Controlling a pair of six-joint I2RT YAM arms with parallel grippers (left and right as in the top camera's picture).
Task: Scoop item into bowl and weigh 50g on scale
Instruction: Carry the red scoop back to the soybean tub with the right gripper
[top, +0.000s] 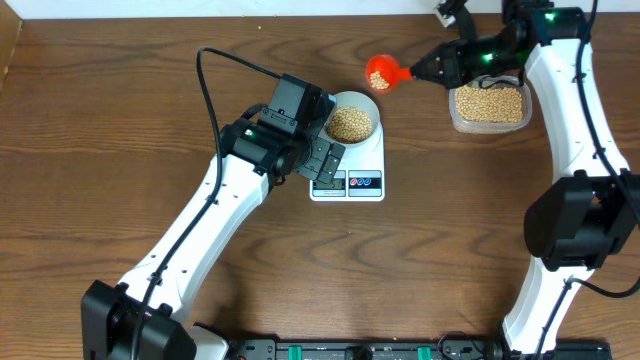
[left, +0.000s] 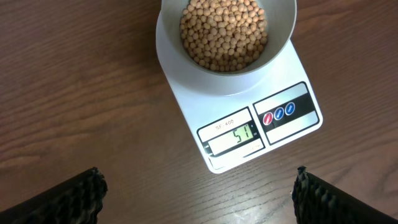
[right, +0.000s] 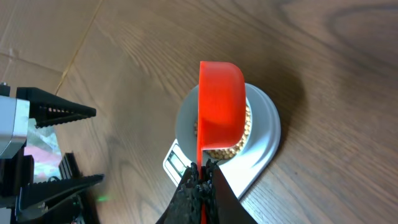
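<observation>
pale bowl (left: 280, 25) centred on the white scale (left: 205, 109), filled with tan beans (left: 224, 28). on the grey display (left: 236, 137), what looks like 51. right gripper (right: 202, 180) clamped tight on the handle of a red scoop (right: 221, 106), held in the air with its open side up. from overhead, scoop just up and right of the bowl, between it and the clear tub (top: 490, 127) of more beans. left gripper (left: 198, 177) spread wide, gripping nothing, hovering over the wooden table (left: 74, 93) by the scale's front-left edge, with the display visible between its dark fingers (left: 81, 199).
</observation>
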